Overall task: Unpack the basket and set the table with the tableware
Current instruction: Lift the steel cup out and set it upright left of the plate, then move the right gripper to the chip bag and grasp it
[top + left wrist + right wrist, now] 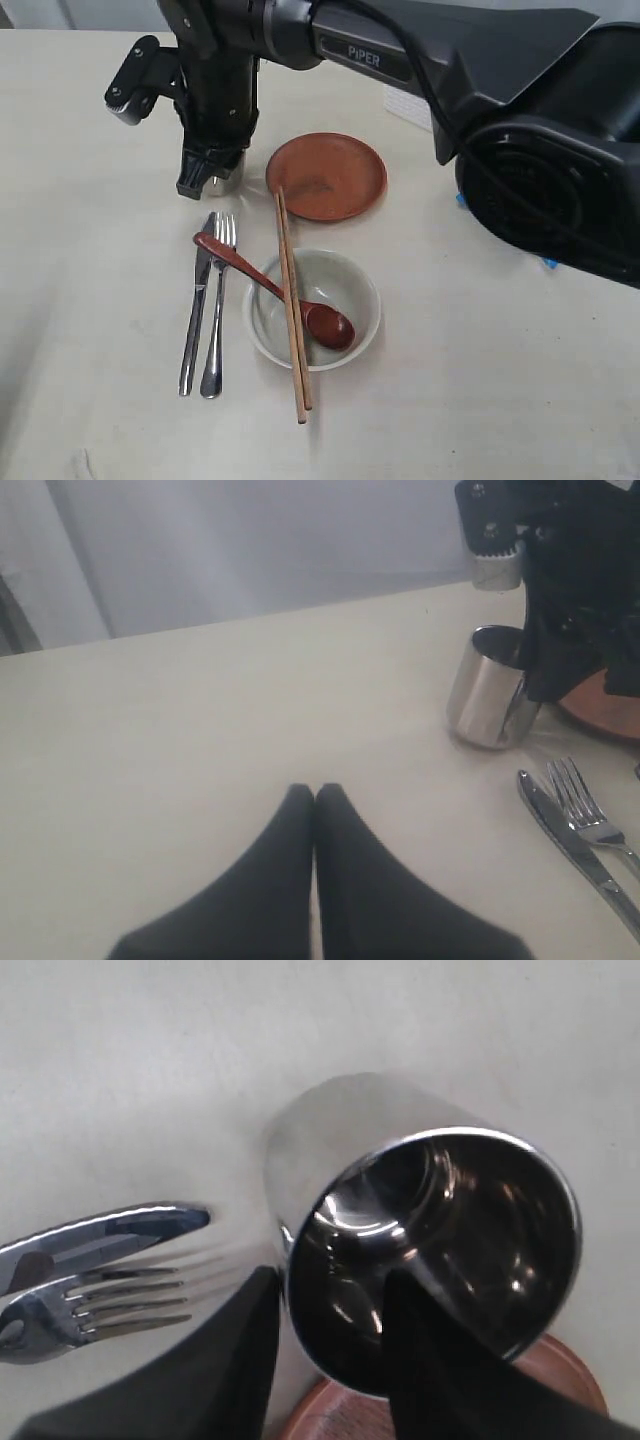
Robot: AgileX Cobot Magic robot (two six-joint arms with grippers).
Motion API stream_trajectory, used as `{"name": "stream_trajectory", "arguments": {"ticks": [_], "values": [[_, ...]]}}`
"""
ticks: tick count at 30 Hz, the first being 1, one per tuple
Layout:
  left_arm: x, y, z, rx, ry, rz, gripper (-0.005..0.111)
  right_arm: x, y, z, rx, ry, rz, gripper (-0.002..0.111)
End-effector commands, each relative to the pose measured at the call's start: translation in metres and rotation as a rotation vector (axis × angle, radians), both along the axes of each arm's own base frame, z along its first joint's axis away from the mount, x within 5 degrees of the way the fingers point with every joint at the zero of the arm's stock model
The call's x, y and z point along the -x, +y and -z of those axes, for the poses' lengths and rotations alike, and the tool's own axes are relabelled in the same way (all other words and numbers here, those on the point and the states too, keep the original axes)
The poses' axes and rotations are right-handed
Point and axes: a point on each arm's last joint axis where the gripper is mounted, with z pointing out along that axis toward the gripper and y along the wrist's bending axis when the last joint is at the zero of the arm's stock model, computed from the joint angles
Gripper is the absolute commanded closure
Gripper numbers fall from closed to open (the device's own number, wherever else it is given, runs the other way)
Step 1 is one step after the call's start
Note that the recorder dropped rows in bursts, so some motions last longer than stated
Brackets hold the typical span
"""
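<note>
Upper left, the right gripper (207, 182), jaws parted astride its wall, hid most of the steel cup (226, 185); the left gripper (315, 795) was closed.

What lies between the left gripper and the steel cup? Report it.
Nothing. In the left wrist view, only bare table separates the shut left gripper from the steel cup.

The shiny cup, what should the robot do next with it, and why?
Probably lift the right gripper straight up and away. The cup stands upright on the table beside the plate, and the gripper's fingers straddle its rim, one inside, one outside, spread wider than the wall, so it looks let go.
</note>
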Motion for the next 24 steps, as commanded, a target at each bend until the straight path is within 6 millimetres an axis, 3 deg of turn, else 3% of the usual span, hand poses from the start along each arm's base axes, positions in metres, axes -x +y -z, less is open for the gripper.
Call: {"name": "stream_trajectory", "arguments": {"ticks": [1, 17, 24], "values": [[0.000, 0.000, 0.000, 0.004, -0.008, -0.002, 0.107, -0.002, 0.000, -0.004, 0.002, -0.034, 0.012, 0.074], [0.000, 0.000, 0.000, 0.004, -0.008, -0.002, 0.107, -0.001, -0.002, -0.040, -0.075, -0.103, 0.017, 0.074], [0.000, 0.000, 0.000, 0.004, -0.008, -0.002, 0.107, 0.010, -0.023, -0.064, -0.016, -0.010, 0.155, 0.074]]}}
